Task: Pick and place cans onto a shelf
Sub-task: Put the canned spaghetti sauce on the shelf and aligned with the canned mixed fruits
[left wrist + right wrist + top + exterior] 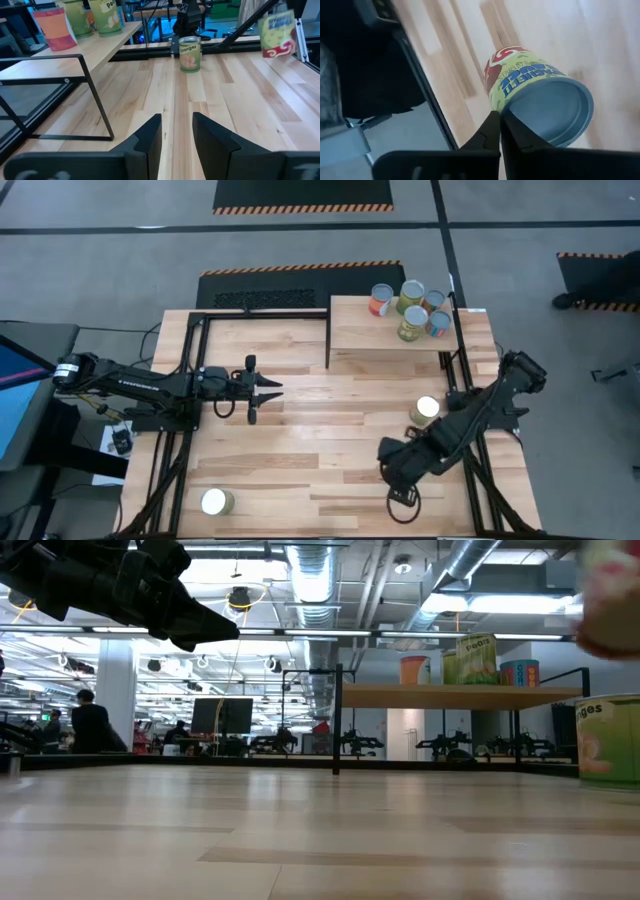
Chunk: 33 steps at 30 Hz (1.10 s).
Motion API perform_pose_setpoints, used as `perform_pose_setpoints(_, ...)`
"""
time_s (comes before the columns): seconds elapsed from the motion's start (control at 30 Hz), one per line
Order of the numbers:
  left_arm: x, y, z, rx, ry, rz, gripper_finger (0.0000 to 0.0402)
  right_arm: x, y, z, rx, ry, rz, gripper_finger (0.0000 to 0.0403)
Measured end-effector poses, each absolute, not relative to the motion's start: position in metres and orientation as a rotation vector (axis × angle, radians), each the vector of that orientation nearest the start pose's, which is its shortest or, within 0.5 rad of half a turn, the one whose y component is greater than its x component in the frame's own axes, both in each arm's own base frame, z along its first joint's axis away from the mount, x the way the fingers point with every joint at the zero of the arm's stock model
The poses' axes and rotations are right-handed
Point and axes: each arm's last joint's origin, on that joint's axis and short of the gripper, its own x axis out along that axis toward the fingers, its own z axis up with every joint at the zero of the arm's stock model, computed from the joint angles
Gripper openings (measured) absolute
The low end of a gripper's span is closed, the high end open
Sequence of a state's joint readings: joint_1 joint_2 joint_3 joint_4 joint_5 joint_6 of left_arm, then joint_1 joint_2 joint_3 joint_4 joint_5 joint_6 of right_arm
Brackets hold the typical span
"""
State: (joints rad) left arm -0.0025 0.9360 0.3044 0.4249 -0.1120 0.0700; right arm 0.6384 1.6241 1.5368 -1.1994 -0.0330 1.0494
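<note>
Cans (408, 308) crowd the shelf (360, 330); a green can (425, 410) stands beside the right gripper (500, 122), fingers pressed together. Left gripper (177, 132), fingers spread, hovers mid-table.

Plank table (300, 440) with two cans (217, 501) (426, 409); raised shelf (360, 330) with five cans (409, 310).

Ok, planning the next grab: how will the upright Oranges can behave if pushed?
Oranges can: probably rigid, being a tin. Taller than wide, so a high push might tip it; its round side would then likely roll.
</note>
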Motion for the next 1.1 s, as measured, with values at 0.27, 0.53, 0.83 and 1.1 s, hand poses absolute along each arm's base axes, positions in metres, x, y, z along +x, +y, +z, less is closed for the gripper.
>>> perform_pose_setpoints(0.27, 0.191, 0.003, 0.2, 0.085, 0.21, 0.101, 0.01, 0.274, 0.148, 0.352, 0.239, 1.212, 0.004, 0.0012)
perform_pose_setpoints(0.53, 0.191, 0.003, 0.2, 0.089, 0.21, 0.101, 0.01, 0.283, 0.085, 0.379, 0.053, 1.215, -0.078, 0.0012)
perform_pose_setpoints(0.83, 0.191, 0.003, 0.201, 0.088, 0.201, 0.101, 0.01, 0.286, 0.017, 0.387, -0.26, 1.272, -0.151, 0.0013)
perform_pose_setpoints(1.1, 0.191, 0.003, 0.201, 0.088, 0.202, 0.101, 0.01, 0.282, -0.046, 0.387, -0.415, 1.358, -0.266, 0.001)
